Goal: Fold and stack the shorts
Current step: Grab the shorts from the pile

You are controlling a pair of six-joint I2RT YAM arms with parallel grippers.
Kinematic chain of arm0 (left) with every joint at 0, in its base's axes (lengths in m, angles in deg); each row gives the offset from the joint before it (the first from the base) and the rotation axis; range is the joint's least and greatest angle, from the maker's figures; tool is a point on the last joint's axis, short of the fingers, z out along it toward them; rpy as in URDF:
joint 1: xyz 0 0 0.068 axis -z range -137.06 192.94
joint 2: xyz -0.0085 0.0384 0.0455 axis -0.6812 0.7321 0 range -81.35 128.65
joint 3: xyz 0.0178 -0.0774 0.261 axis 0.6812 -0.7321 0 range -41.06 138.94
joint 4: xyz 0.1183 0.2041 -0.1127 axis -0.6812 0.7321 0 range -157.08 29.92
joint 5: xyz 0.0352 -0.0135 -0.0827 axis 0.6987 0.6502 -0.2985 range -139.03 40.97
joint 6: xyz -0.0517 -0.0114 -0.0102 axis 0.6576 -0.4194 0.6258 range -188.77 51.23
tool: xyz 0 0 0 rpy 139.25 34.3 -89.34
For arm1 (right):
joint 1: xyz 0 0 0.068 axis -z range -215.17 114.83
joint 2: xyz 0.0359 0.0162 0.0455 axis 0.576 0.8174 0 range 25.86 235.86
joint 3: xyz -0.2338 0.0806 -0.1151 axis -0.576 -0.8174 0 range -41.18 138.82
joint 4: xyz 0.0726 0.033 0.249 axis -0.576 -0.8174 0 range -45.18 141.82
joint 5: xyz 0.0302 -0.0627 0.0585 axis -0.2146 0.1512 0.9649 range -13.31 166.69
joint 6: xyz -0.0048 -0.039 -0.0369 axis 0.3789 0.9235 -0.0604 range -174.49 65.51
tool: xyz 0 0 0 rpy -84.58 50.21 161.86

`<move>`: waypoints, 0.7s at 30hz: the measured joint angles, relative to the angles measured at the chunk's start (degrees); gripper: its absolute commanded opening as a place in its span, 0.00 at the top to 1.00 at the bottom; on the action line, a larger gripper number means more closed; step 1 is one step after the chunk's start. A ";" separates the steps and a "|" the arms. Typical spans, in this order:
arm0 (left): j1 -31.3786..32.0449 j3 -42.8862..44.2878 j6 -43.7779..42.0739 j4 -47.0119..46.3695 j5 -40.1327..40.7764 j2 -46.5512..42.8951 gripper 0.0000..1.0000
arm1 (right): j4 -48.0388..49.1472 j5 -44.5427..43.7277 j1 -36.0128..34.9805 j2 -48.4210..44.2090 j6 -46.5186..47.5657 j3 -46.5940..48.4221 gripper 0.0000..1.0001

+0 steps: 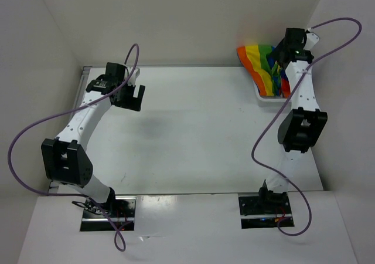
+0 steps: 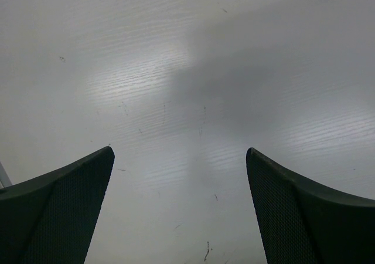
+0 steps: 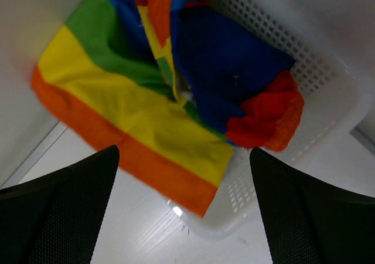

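The rainbow-striped shorts (image 1: 263,67) lie bunched in a white mesh basket (image 1: 268,98) at the table's far right corner. In the right wrist view the shorts (image 3: 146,123) hang over the basket's rim (image 3: 328,100); no drawstring shows. My right gripper (image 1: 285,57) is above the basket, open and empty, its fingers (image 3: 64,211) spread over the shorts' orange edge. My left gripper (image 1: 130,95) is open and empty over bare table at the far left, its fingers (image 2: 58,211) wide apart.
White walls enclose the table at the back and both sides. The basket stands against the right wall. A purple cable loops off each arm. The white tabletop (image 2: 193,100) has faint scuffs.
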 measured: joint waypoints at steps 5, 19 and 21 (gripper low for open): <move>0.00 0.02 0.00 -0.24 0.07 0.22 0.00 | -3.63 1.81 4.07 13.70 0.42 10.91 0.11; 0.00 0.02 0.00 -0.20 0.72 0.24 0.00 | -7.96 3.21 4.70 23.12 0.55 21.18 1.00; 0.00 0.02 0.00 -0.17 0.59 0.26 0.00 | -8.17 3.26 2.47 22.10 1.01 23.21 1.00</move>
